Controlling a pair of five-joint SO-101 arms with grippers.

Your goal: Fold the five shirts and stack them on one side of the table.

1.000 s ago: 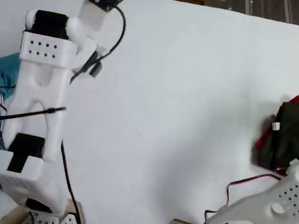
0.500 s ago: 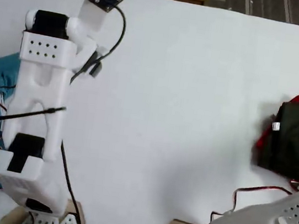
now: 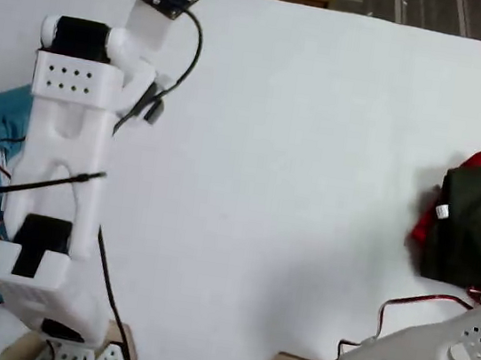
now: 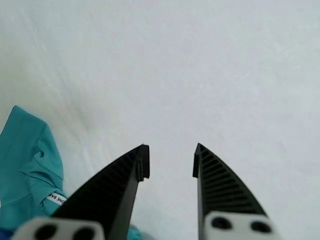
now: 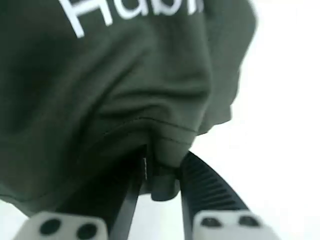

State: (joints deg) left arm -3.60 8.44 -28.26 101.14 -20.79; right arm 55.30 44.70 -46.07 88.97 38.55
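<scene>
The right gripper [image 5: 162, 165] pinches a fold of the dark green shirt [image 5: 100, 90], lying at the high view's right edge over a red shirt [image 3: 476, 162]; white lettering [image 5: 100, 15] crosses the green cloth; the left gripper [image 4: 170, 161] gapes, a white-labelled teal shirt [image 4: 27, 165] beside it.

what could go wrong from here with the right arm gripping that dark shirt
1. The right gripper pinches just a small fold of the dark green shirt; a pull may slip it free or drag the bundle open.
2. The red shirt peeks out beneath it, so it could get tugged along and mess up the pile.
</scene>
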